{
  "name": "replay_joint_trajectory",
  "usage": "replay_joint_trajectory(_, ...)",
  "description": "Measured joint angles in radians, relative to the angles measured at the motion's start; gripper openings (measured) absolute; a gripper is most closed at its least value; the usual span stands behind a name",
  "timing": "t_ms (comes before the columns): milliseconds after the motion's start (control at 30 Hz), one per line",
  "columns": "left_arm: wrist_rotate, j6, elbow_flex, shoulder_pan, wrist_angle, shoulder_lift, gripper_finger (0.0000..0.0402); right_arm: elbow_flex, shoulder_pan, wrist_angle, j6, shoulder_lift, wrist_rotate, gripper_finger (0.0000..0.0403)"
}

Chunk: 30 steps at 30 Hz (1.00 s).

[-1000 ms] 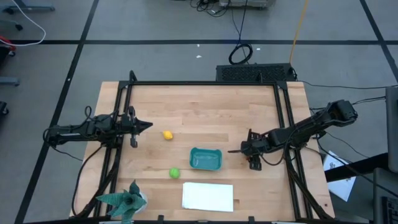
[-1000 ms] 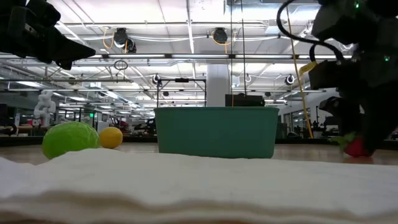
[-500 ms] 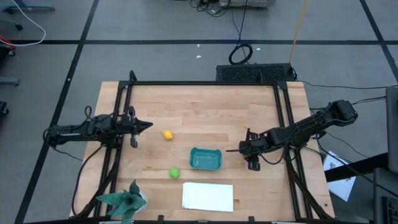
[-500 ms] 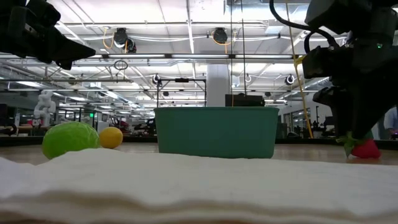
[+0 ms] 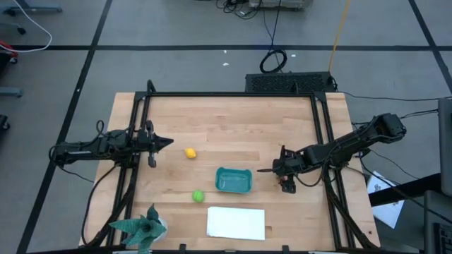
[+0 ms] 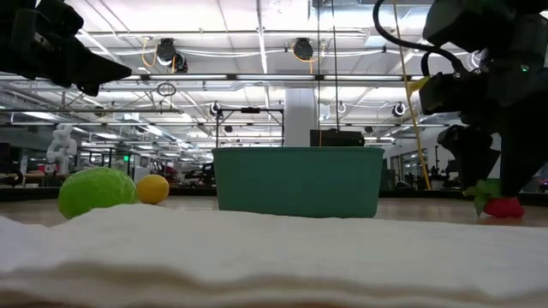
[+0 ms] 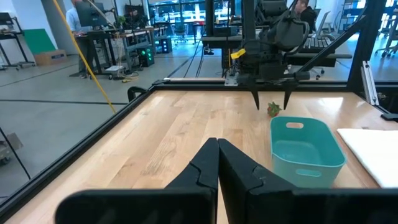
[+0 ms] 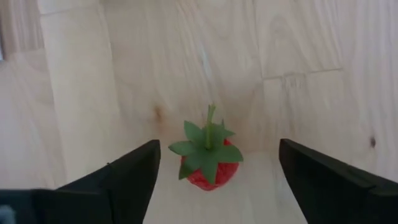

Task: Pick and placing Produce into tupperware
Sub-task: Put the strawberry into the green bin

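The tiny red strawberry (image 8: 208, 163) with a green leafy cap lies on the wood to the right of the teal-blue tub (image 5: 234, 180). My right gripper (image 8: 219, 149) is open and points down over it, one finger on either side and neither touching. In the left wrist view its fingertips (image 7: 257, 104) stand just above the strawberry (image 7: 273, 109). The yellow lemon (image 5: 190, 152) and the round green fruit (image 5: 198, 196) rest on the table left of the tub. My left gripper (image 5: 167, 142) is shut and waits by the table's left edge.
A flat white sheet (image 5: 236, 223) lies near the front edge, just below the tub. A teal spiky leafy object (image 5: 141, 229) sits at the near left corner. A black frame rail (image 5: 326, 141) runs along the right side, close behind my right arm.
The strawberry, partly hidden behind my right gripper's fingers a second ago, has shifted a little toward the table's right and now shows whole on the wood. My right gripper has risen slightly above it.
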Motion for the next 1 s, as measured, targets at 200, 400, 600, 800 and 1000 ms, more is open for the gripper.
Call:
replay_joint_trajectory(200, 0.0, 0.0, 0.0, 0.0, 0.0, 0.0, 0.0005, -0.04, 0.0, 0.026, 0.0, 0.0, 0.003, 0.0319)
replay_joint_trajectory(400, 0.0, 0.0, 0.0, 0.0, 0.0, 0.0, 0.0005, -0.078, 0.0, 0.061, 0.0, -0.002, 0.01, 0.0318)
replay_joint_trajectory(600, 0.0, 0.0, 0.0, 0.0, 0.0, 0.0, 0.0005, -0.102, 0.0, 0.108, 0.0, -0.004, 0.034, 0.0318)
replay_joint_trajectory(800, 0.0, 0.0, 0.0, 0.0, 0.0, 0.0, 0.0005, -0.11, 0.0, 0.116, -0.005, -0.004, 0.034, 0.0318)
replay_joint_trajectory(1000, 0.0, 0.0, 0.0, 0.0, 0.0, 0.0, 0.0005, -0.111, 0.0, 0.121, -0.008, -0.002, 0.034, 0.03)
